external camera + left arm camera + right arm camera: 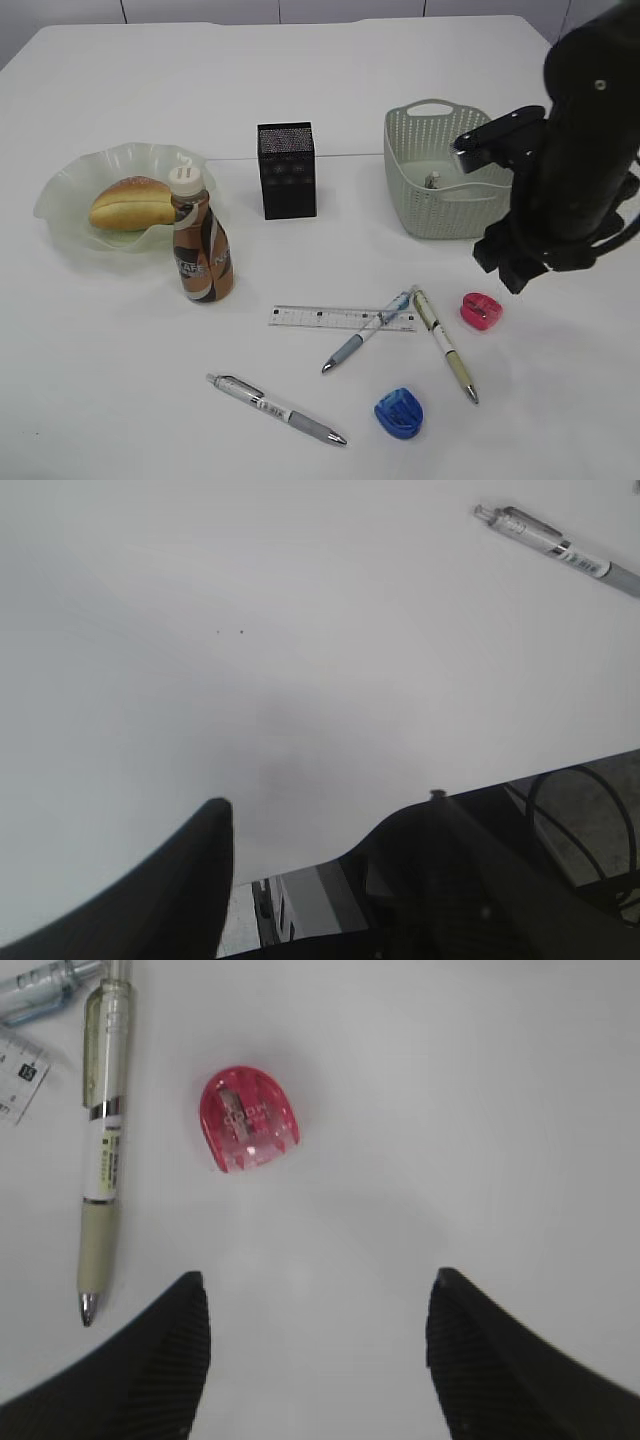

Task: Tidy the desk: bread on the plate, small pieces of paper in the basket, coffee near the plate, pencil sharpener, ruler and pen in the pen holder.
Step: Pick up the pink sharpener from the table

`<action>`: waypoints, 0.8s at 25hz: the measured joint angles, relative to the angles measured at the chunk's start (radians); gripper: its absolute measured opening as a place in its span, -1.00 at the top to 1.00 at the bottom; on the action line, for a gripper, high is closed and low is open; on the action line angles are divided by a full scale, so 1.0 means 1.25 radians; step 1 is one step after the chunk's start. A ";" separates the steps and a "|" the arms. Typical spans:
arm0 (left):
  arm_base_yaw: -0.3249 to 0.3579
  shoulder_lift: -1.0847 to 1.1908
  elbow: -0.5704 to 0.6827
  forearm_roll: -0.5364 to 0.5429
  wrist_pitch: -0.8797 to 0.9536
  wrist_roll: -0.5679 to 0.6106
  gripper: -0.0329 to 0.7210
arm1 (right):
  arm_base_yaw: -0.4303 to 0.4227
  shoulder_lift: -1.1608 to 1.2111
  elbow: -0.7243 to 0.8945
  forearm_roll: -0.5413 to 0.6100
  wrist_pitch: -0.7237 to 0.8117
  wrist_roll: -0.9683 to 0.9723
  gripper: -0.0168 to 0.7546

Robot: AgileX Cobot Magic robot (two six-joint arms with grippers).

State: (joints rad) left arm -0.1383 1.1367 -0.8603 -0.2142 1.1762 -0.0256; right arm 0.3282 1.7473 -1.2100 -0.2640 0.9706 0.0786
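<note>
The bread [130, 203] lies on the green plate [70, 185], and the coffee [200, 245] stands upright at the plate's front rim. The pen holder [287, 170] and basket [440, 190] stand behind; a small pale lump [432, 180] in the basket is too small to name. The ruler [330, 318], three pens [365, 335] [446, 345] [275, 408], a pink pencil sharpener [248, 1120] and a blue one [399, 412] lie on the desk [120, 400]. My right gripper [317, 1278] hangs open and empty just short of the pink sharpener. My left gripper [320, 810] is open over bare desk.
The right arm [575, 150] stands in front of the basket's right side. In the right wrist view a yellow-green pen [103, 1140] lies left of the pink sharpener. The left wrist view shows a grey pen [560, 550] far off and the desk's front edge [560, 770].
</note>
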 joint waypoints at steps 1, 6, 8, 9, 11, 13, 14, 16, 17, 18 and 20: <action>0.000 0.000 0.000 0.000 0.006 0.000 -0.25 | 0.000 0.020 -0.016 0.001 -0.001 -0.019 -0.33; 0.000 0.000 0.000 0.000 0.024 0.008 -0.24 | 0.000 0.115 -0.082 0.026 -0.003 -0.127 -0.32; 0.000 0.000 0.000 0.000 0.025 0.014 -0.24 | 0.000 0.141 -0.101 0.038 -0.003 -0.155 -0.32; 0.000 0.000 0.000 0.000 0.025 0.020 -0.24 | 0.000 0.153 -0.105 0.042 -0.003 -0.165 -0.31; 0.000 0.000 0.000 0.000 0.025 0.020 -0.23 | 0.000 0.172 -0.112 0.043 -0.004 -0.177 -0.28; 0.000 0.000 0.000 0.000 0.019 0.020 -0.23 | -0.003 0.183 -0.112 0.048 -0.004 -0.182 -0.24; 0.000 0.000 0.000 0.000 0.015 0.020 -0.23 | -0.008 0.189 -0.112 0.052 -0.004 -0.182 -0.23; 0.000 0.000 0.000 0.000 0.007 0.020 -0.22 | -0.015 0.197 -0.114 0.065 -0.004 -0.184 -0.23; 0.000 0.000 0.000 0.000 0.006 0.020 -0.22 | -0.019 0.202 -0.114 0.067 -0.004 -0.184 -0.23; 0.000 0.000 0.000 0.000 0.006 0.020 -0.21 | -0.020 0.206 -0.114 0.069 -0.004 -0.184 -0.23; 0.000 0.000 0.000 0.000 0.002 0.020 -0.21 | -0.022 0.212 -0.114 0.074 -0.006 -0.189 -0.23</action>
State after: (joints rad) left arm -0.1383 1.1363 -0.8603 -0.2142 1.1791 0.0000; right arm 0.3004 2.0129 -1.3525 -0.1716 0.9634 -0.1579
